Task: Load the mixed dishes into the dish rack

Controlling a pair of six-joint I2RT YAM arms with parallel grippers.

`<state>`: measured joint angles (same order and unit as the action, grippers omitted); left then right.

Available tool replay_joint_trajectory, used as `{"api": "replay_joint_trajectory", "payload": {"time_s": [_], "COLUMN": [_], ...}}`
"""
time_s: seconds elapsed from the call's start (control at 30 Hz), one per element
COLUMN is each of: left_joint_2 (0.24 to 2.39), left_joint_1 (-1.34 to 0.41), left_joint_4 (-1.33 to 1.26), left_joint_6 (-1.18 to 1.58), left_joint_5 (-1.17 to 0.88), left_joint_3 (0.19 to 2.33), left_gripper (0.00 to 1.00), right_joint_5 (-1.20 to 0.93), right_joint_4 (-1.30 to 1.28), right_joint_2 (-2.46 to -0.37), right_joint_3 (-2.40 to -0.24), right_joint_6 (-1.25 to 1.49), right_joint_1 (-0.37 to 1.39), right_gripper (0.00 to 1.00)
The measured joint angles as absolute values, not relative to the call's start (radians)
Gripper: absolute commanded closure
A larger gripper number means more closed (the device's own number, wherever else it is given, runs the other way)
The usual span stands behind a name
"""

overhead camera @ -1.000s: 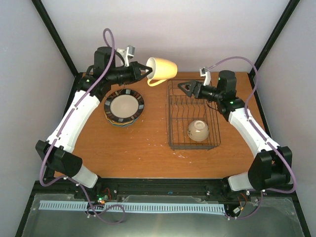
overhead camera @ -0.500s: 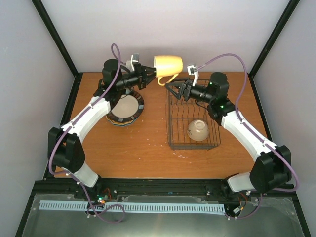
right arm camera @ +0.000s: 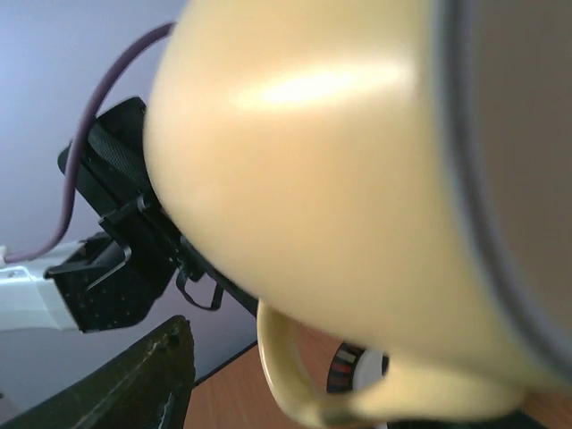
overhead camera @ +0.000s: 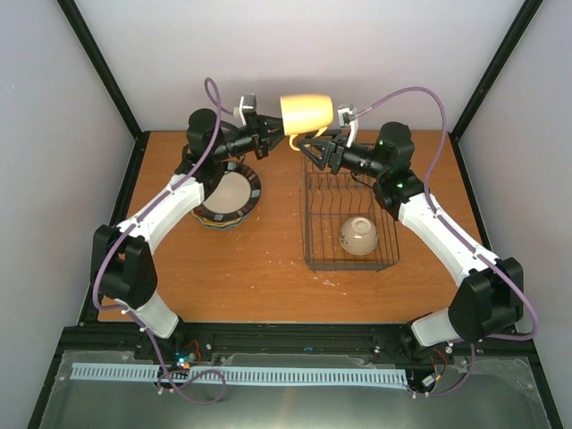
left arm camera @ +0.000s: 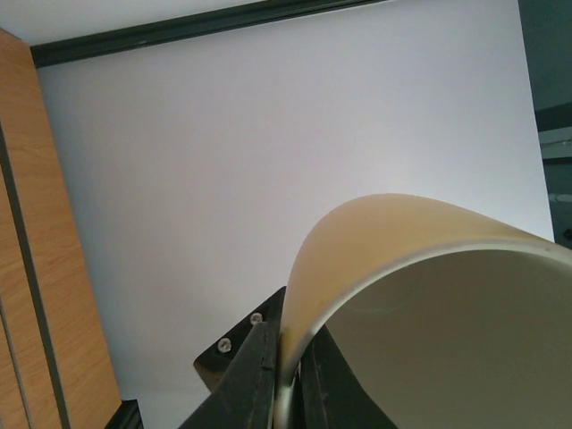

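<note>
My left gripper (overhead camera: 277, 134) is shut on the rim of the yellow handled mug (overhead camera: 307, 113) and holds it in the air above the far edge of the dish rack (overhead camera: 313, 214). In the left wrist view the mug's rim (left arm camera: 357, 268) is pinched between my fingers (left arm camera: 255, 375). My right gripper (overhead camera: 313, 148) is open right under the mug, by its handle. In the right wrist view the mug (right arm camera: 322, 179) fills the frame, its handle (right arm camera: 286, 375) beside one finger (right arm camera: 156, 375). A small cream bowl (overhead camera: 357, 235) lies in the rack. A stack of plates (overhead camera: 225, 194) sits left of the rack.
The wooden table (overhead camera: 259, 277) ends at black frame posts and pale walls on three sides. The two arms meet at the far middle, over the rack's back edge. A striped plate rim (right arm camera: 344, 368) shows below the mug in the right wrist view.
My left gripper has carried the mug to the right. My right gripper has moved left and up to meet it, now just under the mug.
</note>
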<state>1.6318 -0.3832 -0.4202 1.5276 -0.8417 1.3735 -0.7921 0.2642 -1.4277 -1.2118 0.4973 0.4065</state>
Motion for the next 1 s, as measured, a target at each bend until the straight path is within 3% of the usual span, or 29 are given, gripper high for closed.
{"api": "replay_joint_trajectory", "payload": {"time_s": [0.07,0.13,0.17,0.33,0.47,0.5,0.53,0.6,0.67,1.0], "left_joint_2": [1.632,1.631,1.629,1.628,1.626,1.624,1.621,1.618,1.615,1.606], "left_joint_1": [-0.384,-0.384,-0.384,-0.382,-0.383,-0.384,-0.387,-0.393,-0.395,-0.38], "left_joint_4": [-0.438,-0.463,-0.474,-0.543,-0.548,-0.538,-0.523,-0.495,-0.448,0.081], "left_joint_6": [1.538,1.55,1.555,1.532,1.533,1.533,1.53,1.512,1.491,1.124], "left_joint_5": [-0.843,-0.844,-0.847,-0.846,-0.845,-0.844,-0.846,-0.846,-0.842,-0.695], "left_joint_3": [1.364,1.354,1.349,1.335,1.335,1.335,1.335,1.335,1.34,1.533], "left_gripper": [0.99,0.99,0.99,0.94,0.74,0.64,0.48,0.05,0.0,0.0], "right_joint_5": [-0.789,-0.786,-0.785,-0.813,-0.814,-0.812,-0.811,-0.804,-0.797,-0.67], "right_joint_4": [0.265,0.264,0.263,0.253,0.22,0.204,0.181,0.142,0.097,-0.149], "right_joint_2": [-1.431,-1.441,-1.449,-1.471,-1.471,-1.471,-1.471,-1.471,-1.47,-1.423], "right_joint_3": [-1.227,-1.234,-1.238,-1.271,-1.29,-1.29,-1.291,-1.295,-1.301,-1.364], "right_joint_6": [0.497,0.498,0.5,0.589,0.564,0.545,0.525,0.499,0.473,0.38], "right_joint_1": [0.406,0.405,0.403,0.4,0.4,0.4,0.402,0.404,0.404,0.356], "right_gripper": [0.65,0.95,0.97,0.97,0.97,0.97,0.97,0.97,0.97,0.97]}}
